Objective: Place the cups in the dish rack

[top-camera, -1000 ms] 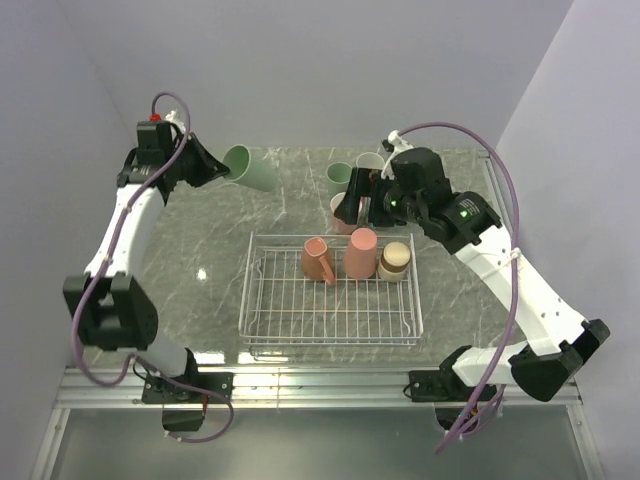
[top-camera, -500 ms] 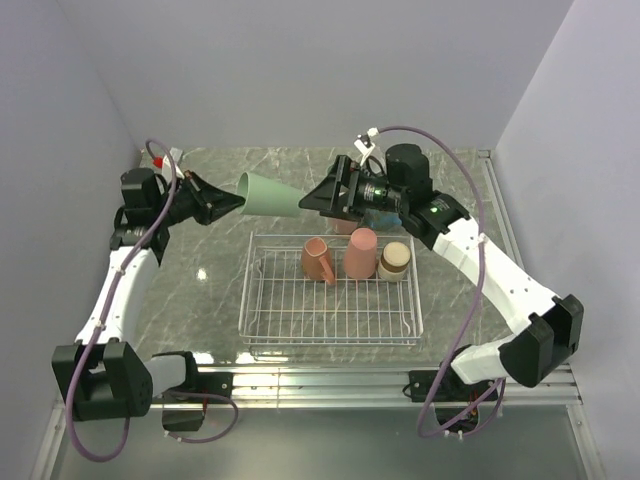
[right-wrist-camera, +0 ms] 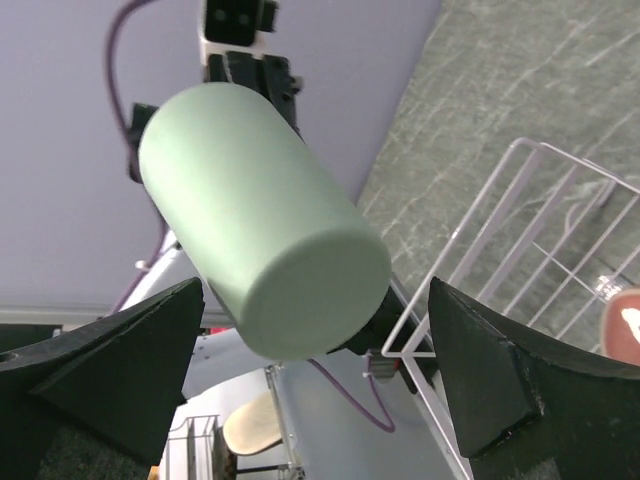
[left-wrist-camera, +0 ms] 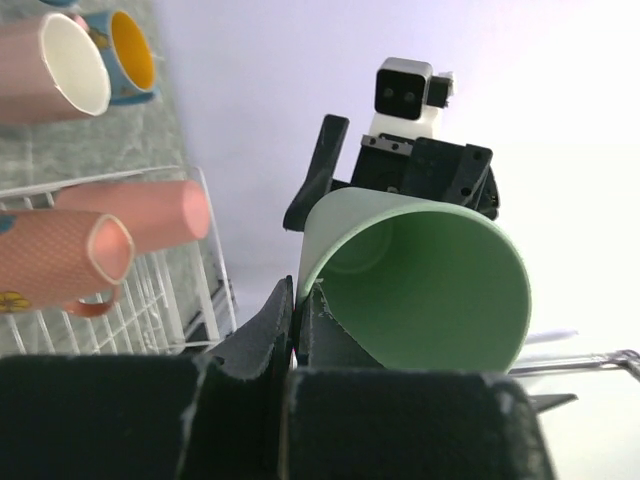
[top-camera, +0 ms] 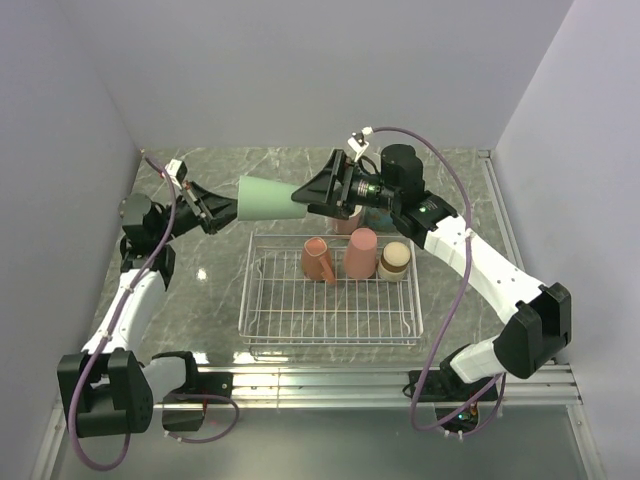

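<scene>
My left gripper [top-camera: 230,208] is shut on the rim of a sage green cup [top-camera: 268,197] and holds it on its side in the air, above the dish rack's far left corner. In the left wrist view [left-wrist-camera: 297,305] one jaw is inside the cup [left-wrist-camera: 420,290] and one outside. My right gripper [top-camera: 310,194] is open and faces the cup's closed base. In the right wrist view [right-wrist-camera: 310,385] the cup [right-wrist-camera: 260,220] sits just ahead of the spread fingers [right-wrist-camera: 110,370]. The white wire dish rack [top-camera: 330,315] holds a salmon mug [top-camera: 318,258], a pink cup [top-camera: 360,252] and a short brown cup [top-camera: 394,260].
More cups stand on the marble behind the rack. The right arm mostly hides them in the top view, where one pink cup [top-camera: 345,222] shows. The left wrist view shows a pink cup [left-wrist-camera: 50,65] and a blue cup [left-wrist-camera: 135,65] there. Walls close in on three sides.
The left arm swung the green cup up and toward the centre. The right gripper left the cups on the table, rose, turned toward the green cup's base and stayed wide open.
</scene>
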`<state>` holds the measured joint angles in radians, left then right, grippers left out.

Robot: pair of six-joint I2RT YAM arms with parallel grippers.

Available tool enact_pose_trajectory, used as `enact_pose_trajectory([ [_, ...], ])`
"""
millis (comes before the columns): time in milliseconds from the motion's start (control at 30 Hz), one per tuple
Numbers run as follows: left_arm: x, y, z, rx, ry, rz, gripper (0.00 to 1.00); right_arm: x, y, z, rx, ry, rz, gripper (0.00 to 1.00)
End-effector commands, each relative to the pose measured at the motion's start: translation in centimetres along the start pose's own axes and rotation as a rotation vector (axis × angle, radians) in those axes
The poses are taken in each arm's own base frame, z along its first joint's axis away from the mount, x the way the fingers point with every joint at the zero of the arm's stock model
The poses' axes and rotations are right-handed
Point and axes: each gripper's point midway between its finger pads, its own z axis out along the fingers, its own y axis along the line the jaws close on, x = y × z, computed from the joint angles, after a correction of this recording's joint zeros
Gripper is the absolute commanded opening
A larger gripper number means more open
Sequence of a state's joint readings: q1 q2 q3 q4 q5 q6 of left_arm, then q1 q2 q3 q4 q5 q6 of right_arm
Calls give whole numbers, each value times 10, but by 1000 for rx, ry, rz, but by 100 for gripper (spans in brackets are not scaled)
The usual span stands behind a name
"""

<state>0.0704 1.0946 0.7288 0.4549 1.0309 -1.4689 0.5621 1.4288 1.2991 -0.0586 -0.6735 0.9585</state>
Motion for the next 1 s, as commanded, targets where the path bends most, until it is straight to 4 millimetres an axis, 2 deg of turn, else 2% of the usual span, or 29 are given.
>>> enact_pose_trajectory([
  [0, 10, -32, -6, 120, 40, 45, 0, -8, 20, -1, -86, -20, -15, 100],
  [267, 11, -48, -10, 212, 27, 1, 0, -11, 45, 8, -180, 2, 3, 98],
  [367, 8, -48, -9, 216, 16, -13, 0, -9, 54, 10, -210, 10, 6, 92],
  [400, 8, -48, -9, 216, 15, -17, 0, -9, 57, 10, -220, 9, 9, 82],
  [467, 5, -46, -7, 211, 7, -25, 0, -8, 64, 9, -254, 14, 12, 72],
  [500, 4, -44, -6, 204, 6, -23, 0, -7, 66, 9, -262, 16, 15, 63],
  [567, 2, -39, -4, 185, 1, -43, 0, -7, 71, 8, -281, 16, 19, 56],
  [667, -1, -30, 0, 152, -12, -56, 0, -4, 74, 5, -309, 21, 21, 41],
  [700, -1, -29, 1, 145, -15, -56, 0, -5, 76, 4, -315, 19, 21, 23],
  [800, -3, -18, 9, 74, -19, -73, 0, -3, 75, 2, -313, 19, 17, 0],
  [833, -5, -9, 11, 32, -25, -10, 3, -2, 74, 2, -309, 20, 14, 0],
  [867, -8, 12, 13, -108, -26, -119, 6, -3, 74, 1, -296, 19, -2, 0],
  [900, -18, 29, 13, -192, -67, -19, 10, -4, 74, -1, -287, 14, -12, 0],
  [933, -22, 39, 12, -262, -82, -19, 18, -6, 72, -2, -277, 6, -19, 0],
  [967, -27, 45, 13, -311, -81, -22, 22, -6, 71, -6, -264, 1, -31, 0],
])
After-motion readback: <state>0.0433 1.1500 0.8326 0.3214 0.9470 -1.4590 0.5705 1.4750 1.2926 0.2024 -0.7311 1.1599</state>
